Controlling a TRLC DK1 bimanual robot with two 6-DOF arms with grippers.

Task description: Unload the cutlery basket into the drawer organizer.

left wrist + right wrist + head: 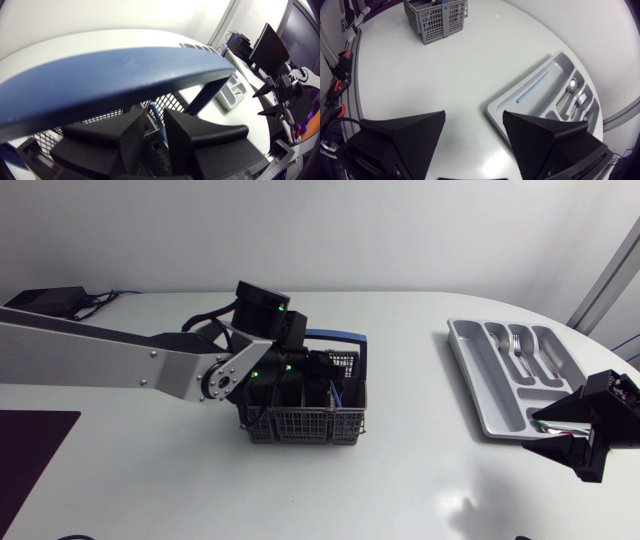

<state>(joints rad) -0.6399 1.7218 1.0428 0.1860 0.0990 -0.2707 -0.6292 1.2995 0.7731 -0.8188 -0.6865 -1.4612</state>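
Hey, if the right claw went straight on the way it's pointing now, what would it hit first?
Probably the bare table, just short of the drawer organizer's near corner. The right claw hangs open over that spot, though depth is hard to judge.

Stretched in from the left with the left arm point(120, 355), left gripper point(156, 125) pointed more to the right than down, jaws a narrow gap apart. Parked low at the right edge with the right gripper point(472, 125), jaws spread wide.

Basket point(305, 425) is showing grey grid mesh, its handle point(115, 75) dark blue. Tray point(507, 100) is showing pale grey, the stick point(532, 86) in it light blue. Worktop point(420, 470) is reading white. Left tool point(154, 131) and right tool point(472, 130) are showing matte black.
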